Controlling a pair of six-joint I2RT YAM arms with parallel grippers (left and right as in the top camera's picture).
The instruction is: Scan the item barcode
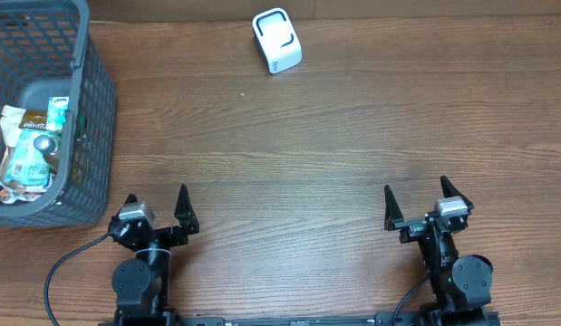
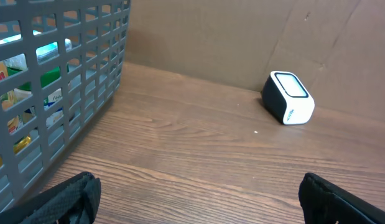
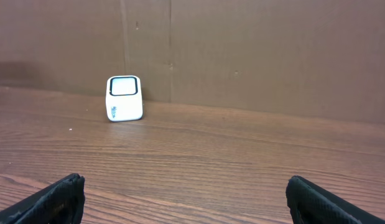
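Left gripper [image 1: 156, 195] and right gripper [image 1: 416, 186], jaws spread and empty, sit at the near edge of the wood-grain table [image 1: 307, 136]. Packaged items [image 1: 31, 149] lie in the grey basket [image 1: 97, 118] at left. Beyond, the white scanner [image 1: 276, 41] stands before a cardboard wall [image 3: 242, 50].

My left arm [image 1: 140, 272] and right arm [image 1: 461, 272] are black, each with a silver-grey block [image 1: 133, 214] and black pointed jaws. A black cable [image 1: 50, 281] leaves the left.
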